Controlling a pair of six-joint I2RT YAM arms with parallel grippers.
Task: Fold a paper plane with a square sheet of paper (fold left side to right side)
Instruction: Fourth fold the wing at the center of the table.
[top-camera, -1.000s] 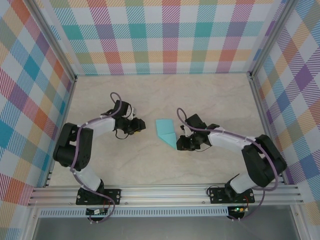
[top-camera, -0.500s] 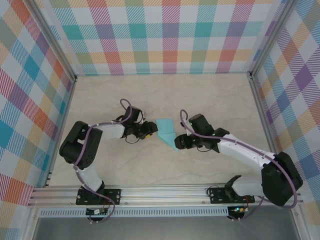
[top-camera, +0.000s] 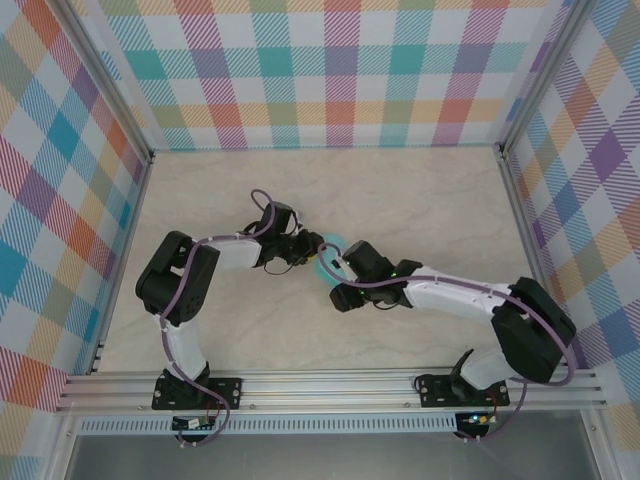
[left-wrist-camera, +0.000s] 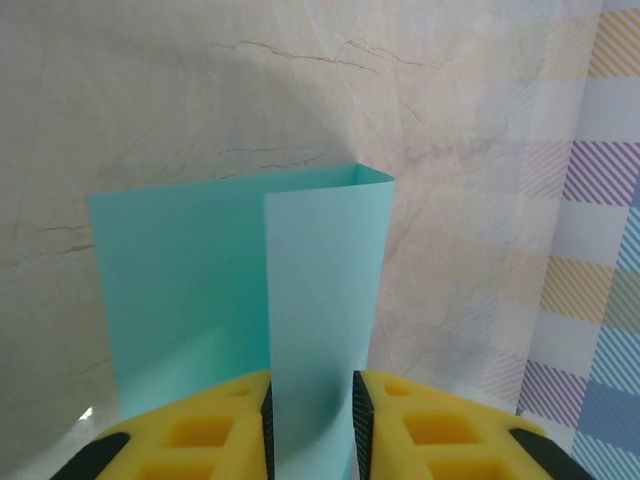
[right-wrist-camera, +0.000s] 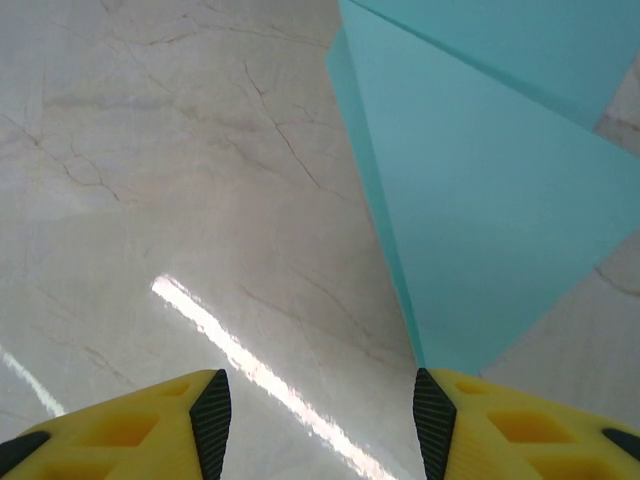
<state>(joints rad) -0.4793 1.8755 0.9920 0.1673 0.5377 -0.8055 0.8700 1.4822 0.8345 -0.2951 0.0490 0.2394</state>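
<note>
At the middle of the tabletop (top-camera: 400, 190), the left hand (left-wrist-camera: 310, 420) pinched a raised flap of the square sheet of paper (left-wrist-camera: 190, 290), the right hand (right-wrist-camera: 320, 420) spread beside it; the fold seemed underway, needing the flap laid rightward and creased.

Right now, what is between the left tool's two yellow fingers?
A flap of the blue-green paper sits between the left tool's fingers, seen in the left wrist view. Whether they pinch it is unclear.

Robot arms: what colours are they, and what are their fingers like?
Both the left arm and right arm have white tubes between chunky black joints, with a purple cable looping along each. Their fingers are bright yellow blocks with cut-out holes and black inner pads.
</note>
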